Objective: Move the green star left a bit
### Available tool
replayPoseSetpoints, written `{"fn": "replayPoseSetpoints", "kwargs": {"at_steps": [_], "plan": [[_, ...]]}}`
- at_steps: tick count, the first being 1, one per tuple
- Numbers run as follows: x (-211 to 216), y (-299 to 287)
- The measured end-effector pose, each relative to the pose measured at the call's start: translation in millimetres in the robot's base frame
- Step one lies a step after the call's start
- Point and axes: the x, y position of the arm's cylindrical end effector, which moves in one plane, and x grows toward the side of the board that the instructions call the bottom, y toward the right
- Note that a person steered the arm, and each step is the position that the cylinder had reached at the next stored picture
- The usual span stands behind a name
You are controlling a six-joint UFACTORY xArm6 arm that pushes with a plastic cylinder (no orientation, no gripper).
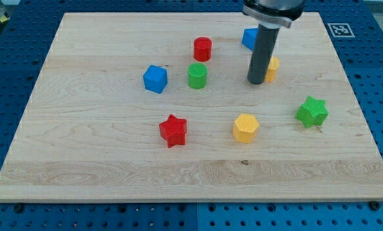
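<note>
A wooden board lies on a blue perforated table. My tip stands upper right of centre, just beside a partly hidden yellow block, with a blue block above it. The green star sits at the right, well apart from my tip. A yellow hexagon and red star lie lower centre; a red cylinder, green cylinder and blue cube sit upper centre.

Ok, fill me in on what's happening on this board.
I am to nudge the green star left a bit. My tip is down on the wooden board, right beside a partly hidden yellow block, well up and left of the star. The star sits untouched near the view's right edge.
</note>
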Motion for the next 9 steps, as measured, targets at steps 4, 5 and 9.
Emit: {"fn": "replayPoseSetpoints", "kwargs": {"at_steps": [4, 5, 9], "plan": [[33.6, 115.8], [86.0, 142.2], [128.6, 107.1]]}}
